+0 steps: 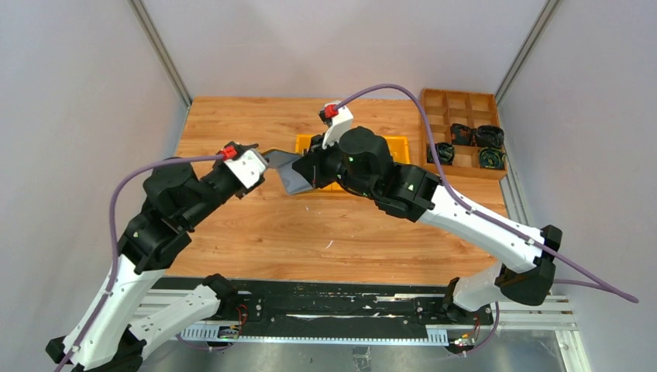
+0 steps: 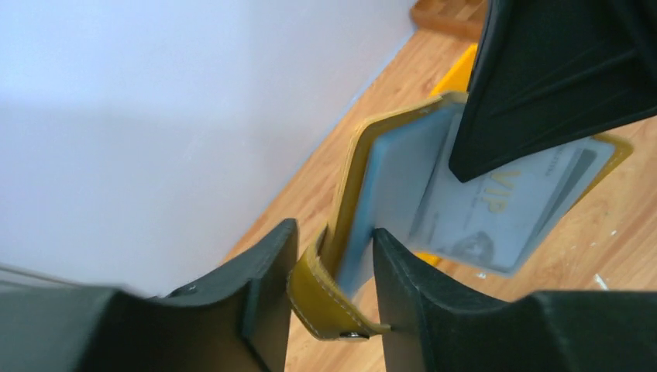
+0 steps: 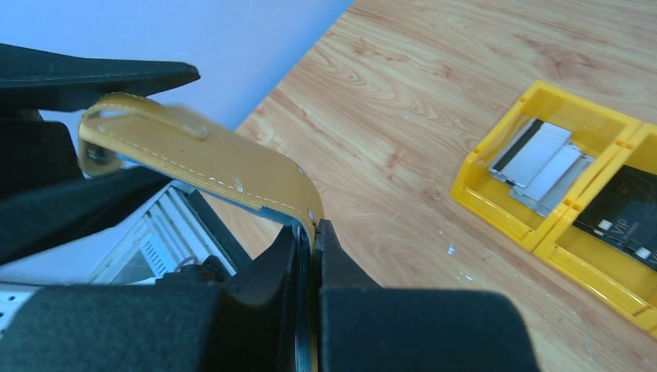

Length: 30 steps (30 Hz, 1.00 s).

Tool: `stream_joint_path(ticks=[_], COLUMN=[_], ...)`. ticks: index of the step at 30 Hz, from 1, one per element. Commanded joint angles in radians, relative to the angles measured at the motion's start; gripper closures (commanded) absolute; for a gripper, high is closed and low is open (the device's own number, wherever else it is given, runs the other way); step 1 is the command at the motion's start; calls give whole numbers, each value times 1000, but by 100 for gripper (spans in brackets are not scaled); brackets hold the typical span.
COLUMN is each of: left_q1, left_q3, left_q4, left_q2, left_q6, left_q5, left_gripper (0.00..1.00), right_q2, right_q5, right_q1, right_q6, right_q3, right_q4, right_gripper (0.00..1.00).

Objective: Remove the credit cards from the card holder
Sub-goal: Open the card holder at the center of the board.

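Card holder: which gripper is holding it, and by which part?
The right gripper is shut on one edge of the card holder, perhaps with the VIP card too. The left gripper straddles its strap end; whether it clamps cannot be told.

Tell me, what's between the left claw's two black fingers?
In the left wrist view, the mustard-yellow card holder stands edge-on between the fingers of the left gripper, with a pale card showing inside it.

One holder (image 1: 287, 177), one card (image 2: 503, 217) showing inside it, two yellow bins (image 3: 492, 205), one wooden tray (image 1: 457, 102) upper right, four dark items (image 1: 488, 136) in it.
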Motion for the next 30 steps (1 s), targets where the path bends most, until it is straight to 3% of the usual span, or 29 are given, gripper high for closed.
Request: stream_joint_path(ticks=[1,5,11,13,16,23,25,27,30], left_q1=[-7,-7,-7,-5,-4,-1,1,2,8], left_q3=[133,223,246,254,277,312,325,343,387], left_q4=[-98,-207,-329,-338,-334,-334,-345,-360,-393], left_q2=[42,90,129,138,147,161,169,181,213], left_q6=[-99,-169,-179,-180,-180,-183,-194,-209,-251], left_q5=[60,185,291,296,286,262,266,287,332], left_gripper=[58,58,31,31,41,85,95,100,100], right_q2=[-75,-109,-157,-172,-197,-221,-231,-251,-294], right_q5=[-142,-227,-351,-389,-412,-502,-573,-673,-807], right_q1=[-26,-34,-59,-63,-64,-89,-116,-154,-210], right_q6=[-28,-52,-35,-40,-53,-57,-46,-32,-16], right_q3=[-63,-105,-181,-205,-237,-275,-294,-338,-417], right_q4=[125,167,275,308,351,366,376,425,495], right_gripper=[100,100,100,100,100,98,87,69,58])
